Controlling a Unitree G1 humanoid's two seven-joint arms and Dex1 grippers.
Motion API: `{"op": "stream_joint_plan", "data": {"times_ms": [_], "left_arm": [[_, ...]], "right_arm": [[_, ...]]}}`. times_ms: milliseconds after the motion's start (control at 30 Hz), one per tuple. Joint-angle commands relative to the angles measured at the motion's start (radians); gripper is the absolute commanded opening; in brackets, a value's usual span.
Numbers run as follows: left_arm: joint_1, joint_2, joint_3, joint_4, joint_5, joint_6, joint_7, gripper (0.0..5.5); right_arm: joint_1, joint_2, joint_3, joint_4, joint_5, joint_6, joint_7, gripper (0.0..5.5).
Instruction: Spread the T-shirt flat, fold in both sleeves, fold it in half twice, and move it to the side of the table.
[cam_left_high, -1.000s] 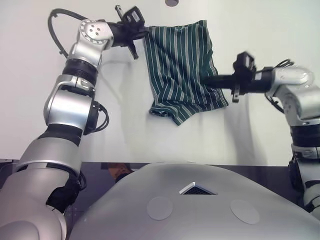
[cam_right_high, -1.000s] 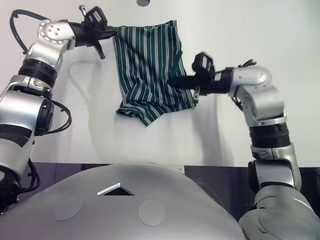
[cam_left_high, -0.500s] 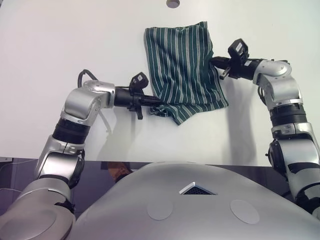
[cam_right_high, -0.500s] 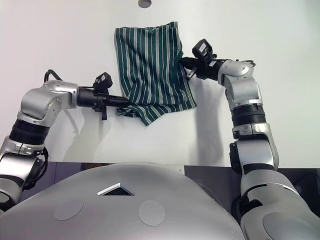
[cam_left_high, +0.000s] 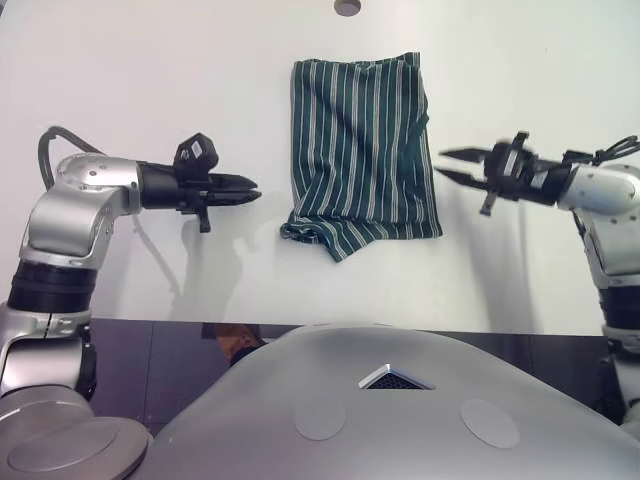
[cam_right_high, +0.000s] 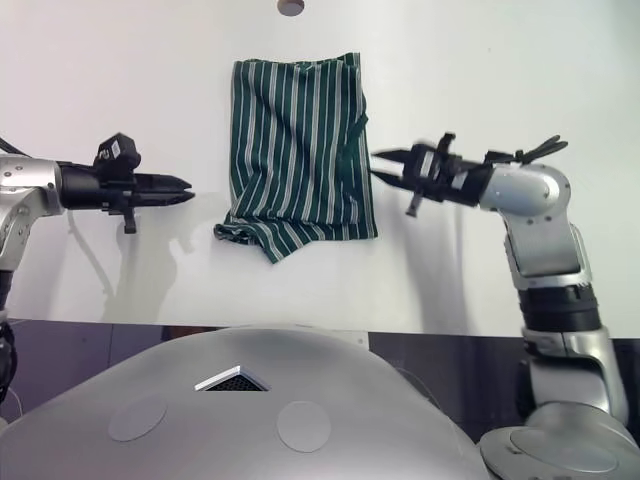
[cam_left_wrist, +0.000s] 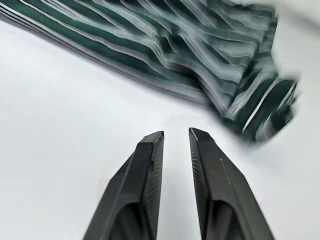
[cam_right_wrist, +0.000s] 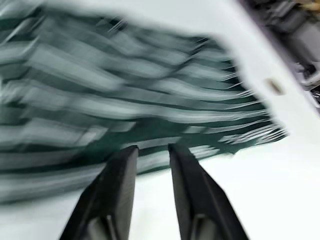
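The green, white-striped T-shirt (cam_left_high: 362, 150) lies folded in a tall rectangle on the white table (cam_left_high: 120, 80), with a bunched corner at its near left. My left gripper (cam_left_high: 252, 192) hovers a short way to the shirt's left, pointing at it, fingers (cam_left_wrist: 150, 150) slightly apart and holding nothing. My right gripper (cam_left_high: 443, 165) is just off the shirt's right edge, open and empty; its wrist view shows the striped cloth (cam_right_wrist: 125, 95) beyond its fingers (cam_right_wrist: 120, 165).
A small round hole (cam_left_high: 346, 7) sits at the table's far edge behind the shirt. The table's near edge (cam_left_high: 200, 322) runs just below both arms. Bare white surface stretches to the left and right of the shirt.
Both grippers have let go of the shirt and drawn back sideways, left one to the left, right one to the right. The shirt now lies on its own, more squared up.
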Motion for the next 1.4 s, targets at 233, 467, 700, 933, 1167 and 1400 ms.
{"op": "stream_joint_plan", "data": {"times_ms": [233, 467, 700, 933, 1167, 1400], "left_arm": [[0.035, -0.063, -0.203, 0.093, 0.5, -0.767, 0.242, 1.74], [-0.063, -0.152, -0.32, 0.161, 0.626, -0.906, 0.262, 1.74], [-0.103, -0.229, -0.336, 0.225, 0.51, -0.881, 0.236, 0.89], [-0.028, -0.078, -0.231, -0.121, -0.008, -0.262, -0.029, 0.0], [-0.349, -0.257, -0.016, 0.061, -0.261, 0.246, 0.211, 0.0], [-0.489, -0.383, -0.012, 0.297, -0.129, 0.343, 0.42, 0.0]], "right_arm": [[-0.044, -0.04, 0.098, 0.215, -0.283, -0.423, -0.128, 1.94], [-0.1, 0.063, 0.205, 0.228, -0.383, -0.519, -0.247, 1.94], [-0.116, 0.081, 0.254, 0.231, -0.281, -0.413, -0.196, 1.0], [-0.034, -0.016, 0.21, -0.118, 0.258, 0.217, 0.086, 0.16], [-0.342, 0.133, 0.03, 0.069, 0.588, 0.741, -0.047, 0.15], [-0.636, 0.313, 0.143, 0.51, 0.341, 0.708, -0.098, 0.15]]}}
